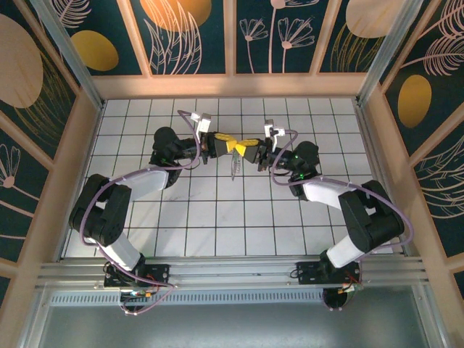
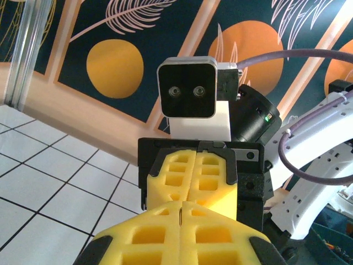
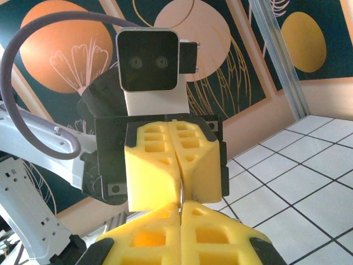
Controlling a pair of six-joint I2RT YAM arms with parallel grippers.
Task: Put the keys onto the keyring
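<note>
Left pincer (image 1: 230, 144) gripping keyring (image 1: 233, 168) (pale loop hanging below), right pincer (image 1: 243, 148) clenched, tips touching.

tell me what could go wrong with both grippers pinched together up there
1. The keyring seems to hang from just a thin metal edge in the seam of the left gripper. A small slip could drop it onto the table.
2. The right gripper is shut tip to tip against the left. A misaligned push could twist the ring loose.

The left gripper (image 1: 230, 144) and right gripper (image 1: 242, 148) are held tip to tip above the tiled bench (image 1: 217, 217), yellow pads touching. The keyring (image 1: 233, 167) is seen hanging just beneath them.
</note>
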